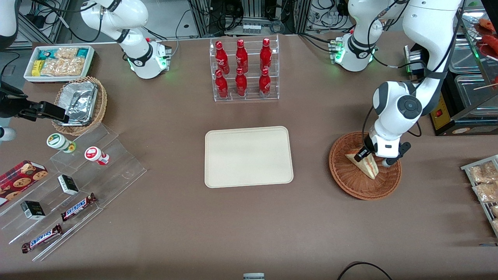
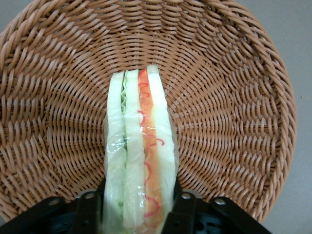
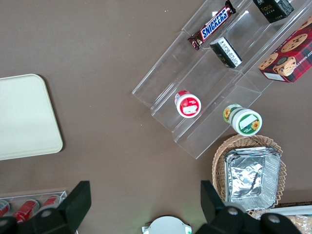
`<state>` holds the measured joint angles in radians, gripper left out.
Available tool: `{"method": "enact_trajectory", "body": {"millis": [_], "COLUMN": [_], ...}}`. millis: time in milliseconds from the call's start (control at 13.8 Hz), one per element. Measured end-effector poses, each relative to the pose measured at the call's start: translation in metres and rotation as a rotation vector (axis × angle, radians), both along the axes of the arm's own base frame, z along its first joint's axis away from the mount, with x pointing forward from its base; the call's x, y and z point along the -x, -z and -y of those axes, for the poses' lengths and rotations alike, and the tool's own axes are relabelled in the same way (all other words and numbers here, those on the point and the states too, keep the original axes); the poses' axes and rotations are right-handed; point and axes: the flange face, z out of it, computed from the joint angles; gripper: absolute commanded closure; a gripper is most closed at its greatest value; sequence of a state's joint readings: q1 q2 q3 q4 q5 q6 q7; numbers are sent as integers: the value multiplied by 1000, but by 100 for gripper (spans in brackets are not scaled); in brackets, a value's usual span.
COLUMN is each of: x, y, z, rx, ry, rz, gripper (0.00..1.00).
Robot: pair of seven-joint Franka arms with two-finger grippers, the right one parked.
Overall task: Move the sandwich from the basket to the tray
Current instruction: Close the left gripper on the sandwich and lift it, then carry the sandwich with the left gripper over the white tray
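Hand [image 1: 369,154] down in basket [image 1: 350,179], clenched on sandwich [image 1: 365,163], fingers [image 2: 90,209] pressing both bread faces. Tray [image 1: 249,156] well apart, mid-bench [image 1: 249,225].

My hand [image 1: 369,154] sits low in the basket [image 1: 350,179], at the worktop's [image 1: 249,225] working-arm end, one finger [image 2: 90,209] on each side of the sandwich [image 1: 365,164] that stands on edge inside; the tray [image 1: 249,156] lies mid-worktop, well apart, nearer the front camera than the bottle rack [image 1: 245,70]
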<state>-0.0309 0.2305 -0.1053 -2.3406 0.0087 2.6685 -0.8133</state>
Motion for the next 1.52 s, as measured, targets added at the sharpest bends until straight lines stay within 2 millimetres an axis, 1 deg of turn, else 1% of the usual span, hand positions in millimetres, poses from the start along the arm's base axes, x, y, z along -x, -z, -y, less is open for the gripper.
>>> {"method": "enact_trajectory", "body": {"millis": [145,217,290,362,507,652,725,797,870,942,1087,1159,1304,1522], "x": [-4,-8,-14,-23,-40,-55,-59,-63,-65,-66,-60,-56,-46,-31], "y": [-7,-16,-30,-51,-100,-146,-164,-178,-188,-193,-195,-192,-183,-160], "z": [-1,0,1,2,11,27,40,55,76,102,161,188,236,296], "rx": [-8,-25,-42,-57,-75,-82,-83,-82,-79,-75,-66,-63,-59,-59], "ry": [8,23,36,44,56,77,95,118,149,185,249,279,349,440], "rz": [-9,-30,-55,-80,-107,-103,-96,-85,-69,-55,-40,-39,-41,-59], "gripper": [100,100,100,100,100,100,100,100,100,100,100,100,100,100]}}
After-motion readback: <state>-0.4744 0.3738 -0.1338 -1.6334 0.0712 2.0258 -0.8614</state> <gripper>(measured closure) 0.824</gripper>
